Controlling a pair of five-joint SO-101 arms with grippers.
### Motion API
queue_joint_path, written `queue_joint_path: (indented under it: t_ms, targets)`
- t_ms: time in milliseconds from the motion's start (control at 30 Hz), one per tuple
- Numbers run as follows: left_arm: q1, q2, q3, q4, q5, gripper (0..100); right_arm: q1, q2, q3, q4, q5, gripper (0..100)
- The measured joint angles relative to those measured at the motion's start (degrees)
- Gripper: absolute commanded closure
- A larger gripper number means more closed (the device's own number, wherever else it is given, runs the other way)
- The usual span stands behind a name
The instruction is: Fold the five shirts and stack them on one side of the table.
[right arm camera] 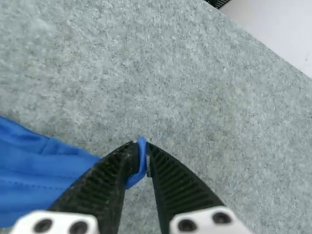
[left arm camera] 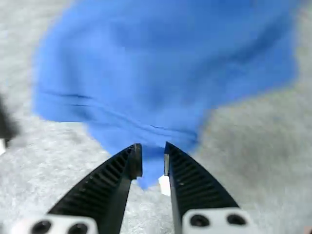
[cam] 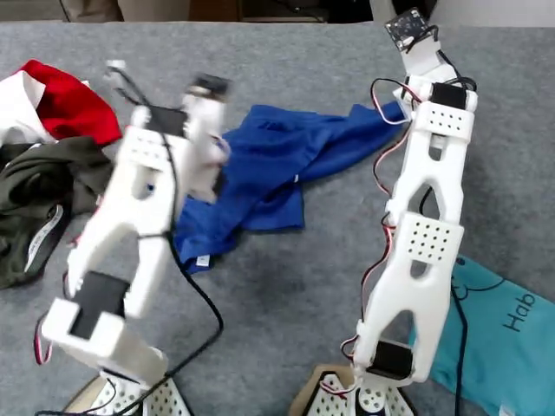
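Observation:
A blue shirt (cam: 277,165) lies crumpled across the middle of the grey table. My left gripper (left arm camera: 152,158) is over its near left part, with blue fabric (left arm camera: 161,73) and a white tag between its nearly closed fingers. In the high view this gripper (cam: 215,160) is blurred. My right gripper (right arm camera: 141,148) is shut on a far right corner of the blue shirt (right arm camera: 39,165), which sits close to the table's far edge (cam: 401,104). A teal shirt (cam: 499,338) lies at the near right. A red and white shirt (cam: 52,104) and a dark olive shirt (cam: 39,195) are heaped at the left.
The grey felt table (cam: 286,286) has open room in the near middle between the two arm bases. Cables trail beside each arm. The table's far edge (right arm camera: 253,39) lies just beyond the right gripper.

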Motion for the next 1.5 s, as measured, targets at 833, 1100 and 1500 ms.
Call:
queue_joint_path:
  t_ms: [833,1100,1500]
  targets:
    - [6.24,-5.36,24.18,-19.08,-4.92,87,0.00,0.00,0.00,0.00,0.00,99.4]
    - [5.10,-5.36,27.78,-22.77,-5.01,87,0.00,0.00,0.00,0.00,0.00,99.4]
    - [0.00,-5.36,27.96,-26.02,-6.24,91,0.00,0.00,0.00,0.00,0.00,99.4]
